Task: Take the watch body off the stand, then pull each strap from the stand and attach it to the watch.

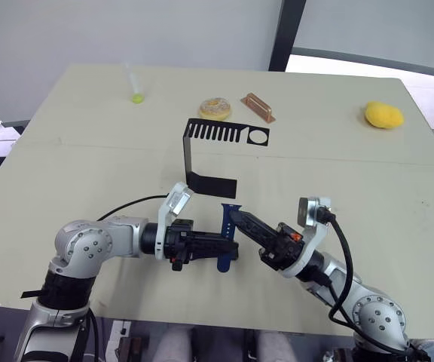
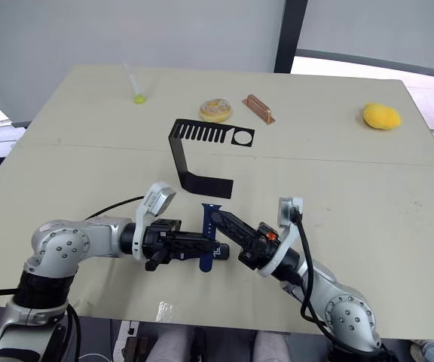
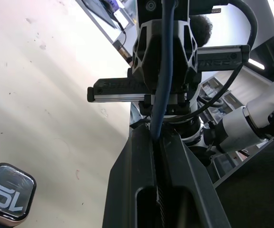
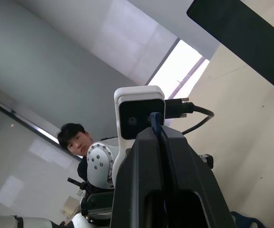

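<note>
A pale table (image 1: 368,173) was seen from above, with 2 robot arms meeting near its front edge. The left gripper (image 1: 228,246) and the right gripper (image 1: 236,216) were both pressed shut on 1 dark blue strap (image 1: 227,238), held upright between them, the left low on it and the right nearer its top. In the left wrist view, the watch body (image 3: 6,191) lay flat on the table beside that gripper, screen up, unheld. The black stand (image 1: 215,151) stood just behind the grippers, off which the watch had already been taken; no second strap could be made out.

Several risks were judged likely. With both grippers clamped on the same flexible band, opposed pulling could twist or buckle it, or slip it from one pinch. The loose watch body could be nudged away when the strap end was pushed into its slot, since nothing held it. The nearby stand could also be knocked by either arm.
</note>
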You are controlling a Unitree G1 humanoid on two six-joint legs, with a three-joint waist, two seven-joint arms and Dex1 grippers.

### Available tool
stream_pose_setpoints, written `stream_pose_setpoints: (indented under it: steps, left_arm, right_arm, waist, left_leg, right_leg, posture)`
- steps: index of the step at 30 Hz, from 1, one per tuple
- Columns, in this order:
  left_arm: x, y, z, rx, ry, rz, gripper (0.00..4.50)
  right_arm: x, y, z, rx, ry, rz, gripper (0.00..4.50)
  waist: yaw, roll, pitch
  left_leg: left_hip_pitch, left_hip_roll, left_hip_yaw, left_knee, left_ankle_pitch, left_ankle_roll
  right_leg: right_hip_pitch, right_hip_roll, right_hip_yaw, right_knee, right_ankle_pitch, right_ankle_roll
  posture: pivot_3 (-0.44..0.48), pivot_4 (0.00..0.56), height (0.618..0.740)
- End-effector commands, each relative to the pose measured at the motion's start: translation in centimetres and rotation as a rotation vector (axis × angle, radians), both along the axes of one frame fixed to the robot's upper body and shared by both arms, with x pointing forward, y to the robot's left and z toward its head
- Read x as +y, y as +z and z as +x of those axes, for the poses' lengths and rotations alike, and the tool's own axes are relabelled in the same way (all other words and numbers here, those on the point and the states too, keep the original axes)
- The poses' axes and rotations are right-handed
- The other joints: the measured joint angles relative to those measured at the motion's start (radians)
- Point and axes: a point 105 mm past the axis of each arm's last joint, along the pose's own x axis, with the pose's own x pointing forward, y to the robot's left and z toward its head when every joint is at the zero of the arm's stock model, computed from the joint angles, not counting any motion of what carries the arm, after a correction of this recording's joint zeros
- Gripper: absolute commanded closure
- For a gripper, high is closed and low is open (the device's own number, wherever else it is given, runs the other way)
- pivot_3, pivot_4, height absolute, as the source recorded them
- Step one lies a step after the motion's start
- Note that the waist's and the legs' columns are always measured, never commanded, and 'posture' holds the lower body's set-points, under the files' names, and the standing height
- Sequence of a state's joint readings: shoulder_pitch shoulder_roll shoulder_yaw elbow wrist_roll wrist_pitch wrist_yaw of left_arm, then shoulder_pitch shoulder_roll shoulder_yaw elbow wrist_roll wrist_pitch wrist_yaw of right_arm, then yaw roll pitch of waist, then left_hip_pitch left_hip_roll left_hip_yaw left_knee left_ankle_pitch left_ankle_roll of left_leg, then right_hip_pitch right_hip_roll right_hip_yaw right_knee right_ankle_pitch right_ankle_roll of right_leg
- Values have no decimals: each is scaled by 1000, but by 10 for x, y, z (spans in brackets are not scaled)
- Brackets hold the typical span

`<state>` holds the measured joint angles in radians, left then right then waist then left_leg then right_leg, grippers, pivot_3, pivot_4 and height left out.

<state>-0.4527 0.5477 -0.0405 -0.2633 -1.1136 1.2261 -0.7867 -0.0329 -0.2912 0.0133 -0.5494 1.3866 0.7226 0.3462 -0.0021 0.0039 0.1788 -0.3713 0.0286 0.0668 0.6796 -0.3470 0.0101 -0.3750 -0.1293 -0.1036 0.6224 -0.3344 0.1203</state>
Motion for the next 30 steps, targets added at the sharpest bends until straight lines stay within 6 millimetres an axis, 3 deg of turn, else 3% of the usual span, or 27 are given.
stream_pose_setpoints:
  steps: [1,4,8,24,27,30]
  left_arm:
    - [-2,6,-5,-41,-23,-21,4500]
    - [-2,6,-5,-41,-25,-23,4500]
    - [-2,7,-6,-29,-32,-35,4500]
    - [-4,6,-7,-27,-37,-34,4500]
    - [-4,6,-7,-28,-34,-34,4500]
    - [-4,6,-7,-28,-32,-35,4500]
  right_arm:
    - [2,8,-6,-41,34,11,4428]
    - [2,9,-6,-44,36,8,3503]
    - [3,7,-6,-81,15,-35,1616]
    - [4,9,0,-85,-10,-6,1616]
    - [4,9,-1,-84,-8,-4,2402]
    - [4,8,-2,-79,-1,-4,3913]
  waist:
    - [0,0,0]
    - [0,0,0]
    - [0,0,0]
    - [0,0,0]
    - [0,0,0]
    - [0,0,0]
  left_leg:
    - [0,0,0,0,0,0]
    - [0,0,0,0,0,0]
    - [0,0,0,0,0,0]
    - [0,0,0,0,0,0]
    - [0,0,0,0,0,0]
    - [0,0,0,0,0,0]
  right_leg:
    - [0,0,0,0,0,0]
    - [0,0,0,0,0,0]
    - [0,0,0,0,0,0]
    - [0,0,0,0,0,0]
    - [0,0,0,0,0,0]
    - [0,0,0,0,0,0]
  posture:
    - [0,150,740]
    - [0,150,740]
    - [0,150,740]
    - [0,150,740]
    - [0,150,740]
    - [0,150,740]
